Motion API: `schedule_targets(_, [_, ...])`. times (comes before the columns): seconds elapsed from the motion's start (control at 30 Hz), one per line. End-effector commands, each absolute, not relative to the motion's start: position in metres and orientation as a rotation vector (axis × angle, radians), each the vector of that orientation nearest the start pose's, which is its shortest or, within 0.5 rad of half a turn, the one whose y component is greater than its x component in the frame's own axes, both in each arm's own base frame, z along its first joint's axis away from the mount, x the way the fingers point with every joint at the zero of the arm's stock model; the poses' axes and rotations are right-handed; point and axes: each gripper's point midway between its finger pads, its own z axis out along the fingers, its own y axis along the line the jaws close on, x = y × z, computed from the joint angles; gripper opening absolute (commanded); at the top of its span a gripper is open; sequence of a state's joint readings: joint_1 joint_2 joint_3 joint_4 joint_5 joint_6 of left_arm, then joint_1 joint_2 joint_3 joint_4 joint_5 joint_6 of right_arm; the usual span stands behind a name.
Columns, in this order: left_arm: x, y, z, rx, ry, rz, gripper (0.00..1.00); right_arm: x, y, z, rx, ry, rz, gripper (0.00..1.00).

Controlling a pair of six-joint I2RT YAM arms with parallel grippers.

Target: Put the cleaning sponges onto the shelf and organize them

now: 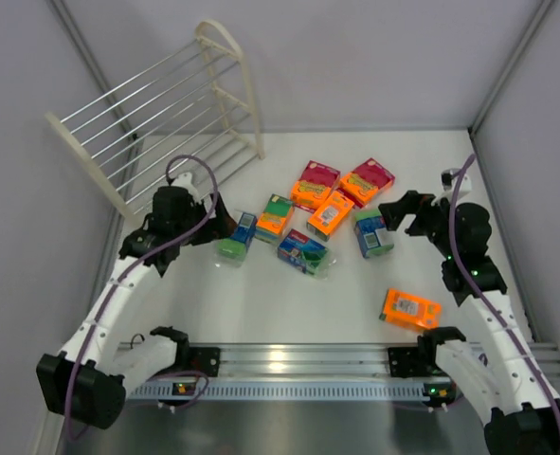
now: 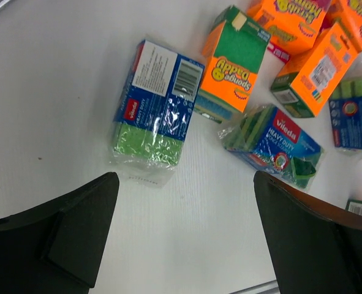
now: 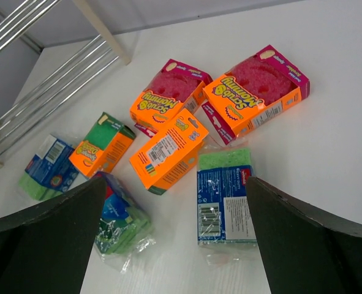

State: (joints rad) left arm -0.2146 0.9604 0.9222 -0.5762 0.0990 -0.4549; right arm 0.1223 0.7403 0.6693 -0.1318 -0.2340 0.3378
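Nearest the bases, just past the ribbed aluminium rail (image 1: 280, 365), one orange pack (image 1: 410, 309) lies alone on the white table (image 1: 261, 303), a white label facing up. Farther out, the other cleaning sponges (image 1: 330, 214) lie in a loose cluster mid-table.

The left gripper (image 2: 184, 180) hangs with its jaws spread wide, holding nothing. A green sponge pack (image 2: 156, 110) in a blue Vileda wrapper with a barcode lies just beyond its fingertips (image 2: 101, 196), untouched. To the right is a crinkled pack reading "Vileda Heavy Duty" (image 2: 272, 147). Past that is an orange box with a green sponge, marked "Sponge Daddy" (image 2: 233, 61).

The right gripper (image 3: 176, 182) is likewise spread and empty. Another green pack with a blue label (image 3: 225, 196) lies below it, nearer the right-hand finger. Beyond it an orange box (image 3: 168, 150) shows a barcode label, then two orange-and-magenta "Scrub Mommy" boxes (image 3: 257, 92) sit side by side.

The cream shelf (image 1: 166, 114) stands in the far left corner, well apart from every pack.
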Motion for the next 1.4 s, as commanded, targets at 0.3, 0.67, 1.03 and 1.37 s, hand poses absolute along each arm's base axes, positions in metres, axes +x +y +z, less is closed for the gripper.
schedule_targets(0.3, [0.312,-0.115,0.148,-0.044,2.340,-0.212,0.98,0.294,0.100,0.239,0.016,1.786,0.592,0.99])
schedule_targets(0.67, [0.324,-0.131,0.118,0.221,2.424,-0.203,0.98,0.290,0.097,0.237,0.010,1.772,0.574,0.99])
schedule_targets(1.03, [0.320,-0.135,0.082,0.299,2.501,-0.071,0.98,0.287,0.096,0.232,0.008,1.773,0.567,0.99])
schedule_targets(1.37, [0.321,-0.127,0.063,0.265,2.525,0.033,0.98,0.281,0.102,0.234,-0.036,1.767,0.599,0.99])
